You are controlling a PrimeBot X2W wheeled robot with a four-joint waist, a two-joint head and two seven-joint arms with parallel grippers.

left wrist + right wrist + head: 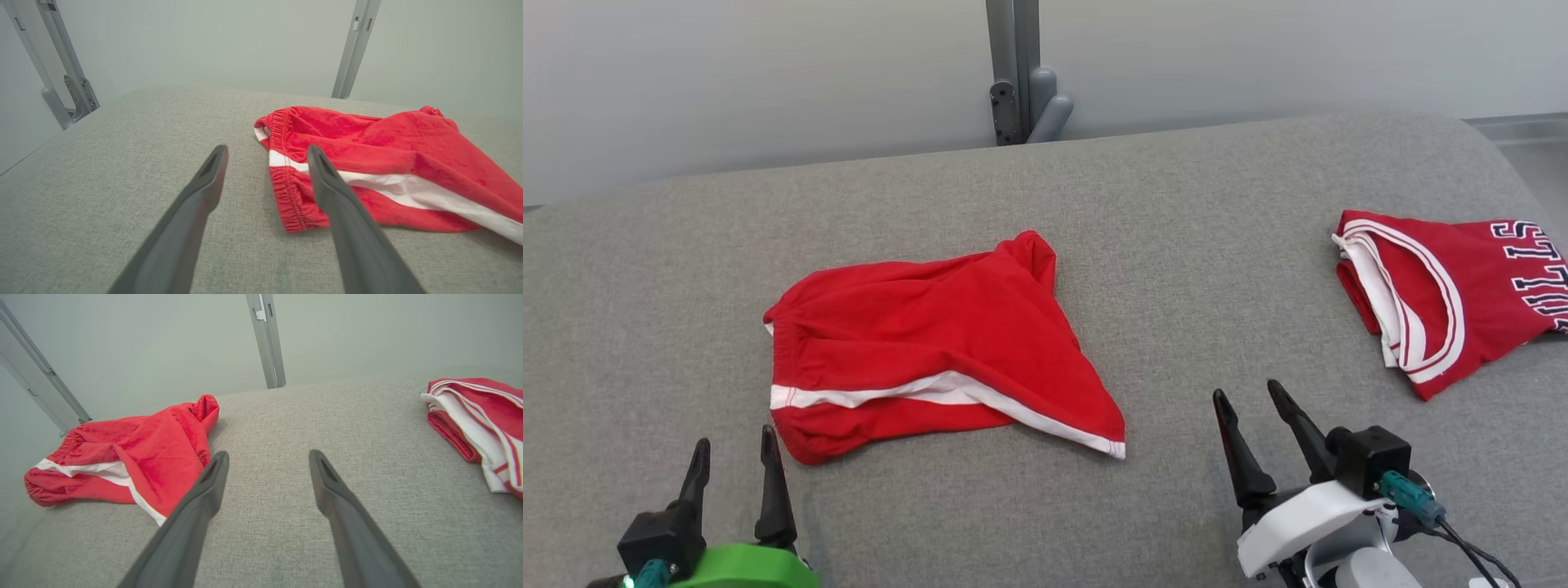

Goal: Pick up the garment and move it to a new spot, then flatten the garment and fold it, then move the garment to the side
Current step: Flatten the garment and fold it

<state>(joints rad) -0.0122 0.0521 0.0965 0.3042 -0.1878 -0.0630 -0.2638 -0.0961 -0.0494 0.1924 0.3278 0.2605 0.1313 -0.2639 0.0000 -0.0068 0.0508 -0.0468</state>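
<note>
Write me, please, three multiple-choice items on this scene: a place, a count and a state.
1. Where is the folded jersey relative to the red shorts? A) robot's right B) robot's left C) on top
2. How many garments lie on the grey surface? A) one B) two C) four
3. The left gripper is: A) shut on the shorts B) open, empty C) shut on the jersey
Answers: 1A, it lies at the head view's right edge; 2B, shorts and jersey; 3B, its fingers stand apart, empty.
</note>
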